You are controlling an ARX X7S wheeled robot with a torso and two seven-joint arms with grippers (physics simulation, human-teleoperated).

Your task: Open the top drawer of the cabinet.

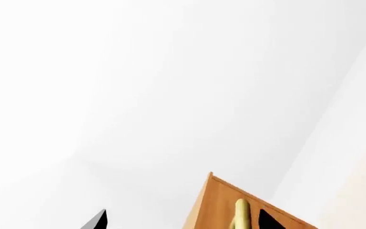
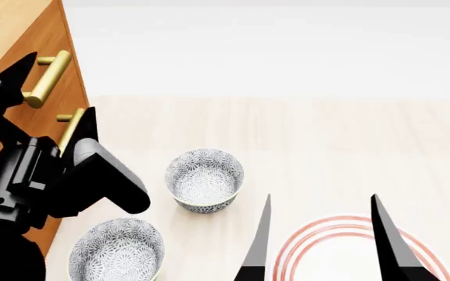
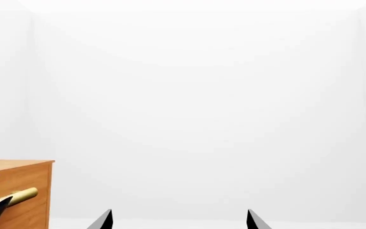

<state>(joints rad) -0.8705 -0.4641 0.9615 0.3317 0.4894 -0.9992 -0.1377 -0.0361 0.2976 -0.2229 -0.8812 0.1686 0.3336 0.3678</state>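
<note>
Not much done yet: the top drawer (image 2: 33, 64) looks flush in the cabinet (image 2: 6, 35) at the head view's left. Left gripper (image 2: 53, 93) has jaws spread around its brass handle (image 2: 49, 78), not pinching. Right gripper (image 2: 323, 234) hangs spread over the worktop (image 2: 327, 134).

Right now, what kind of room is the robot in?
Probably a simulated kitchen or dining corner: a wooden cabinet with brass handles, two patterned bowls and a red-ringed plate on a pale wood surface, with plain white walls.

Bright, even, diffuse light w/ faint soft shadows; renders sharp, no blur.
</note>
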